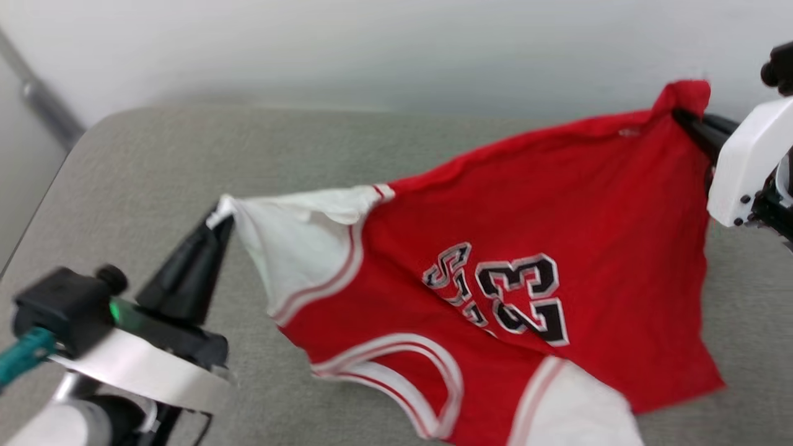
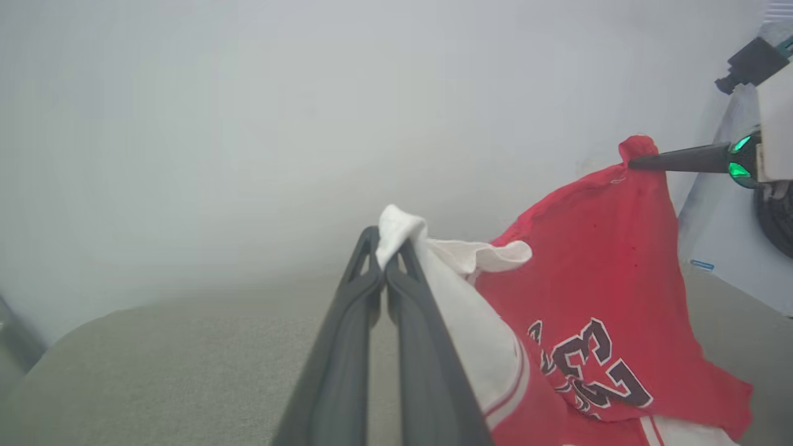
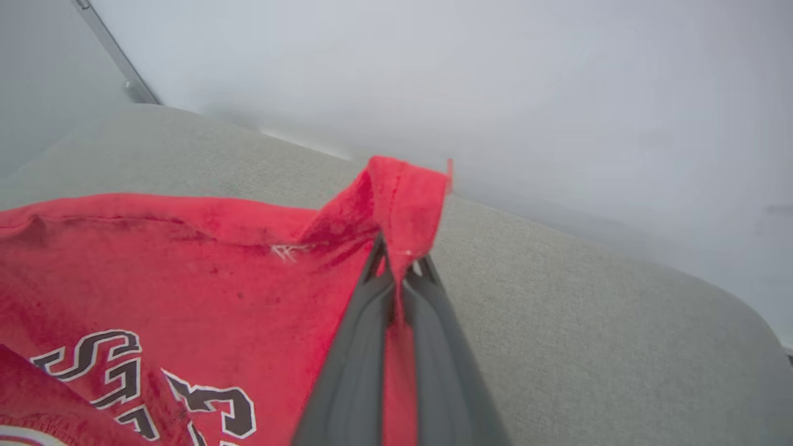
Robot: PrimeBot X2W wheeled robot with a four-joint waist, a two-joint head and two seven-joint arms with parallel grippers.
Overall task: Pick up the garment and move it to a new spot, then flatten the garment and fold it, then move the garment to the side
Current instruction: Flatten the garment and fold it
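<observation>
The garment [image 1: 526, 204] was held spread above the grey surface [image 1: 142, 173], its lower edge hanging slack. The left gripper [image 1: 222, 218], angled up from the lower left, was clamped on the tip of a white sleeve. The right gripper [image 1: 680, 114], extended in from the right edge with its fingers pointing left, was pinched on a red hem corner, held slightly lower.
</observation>
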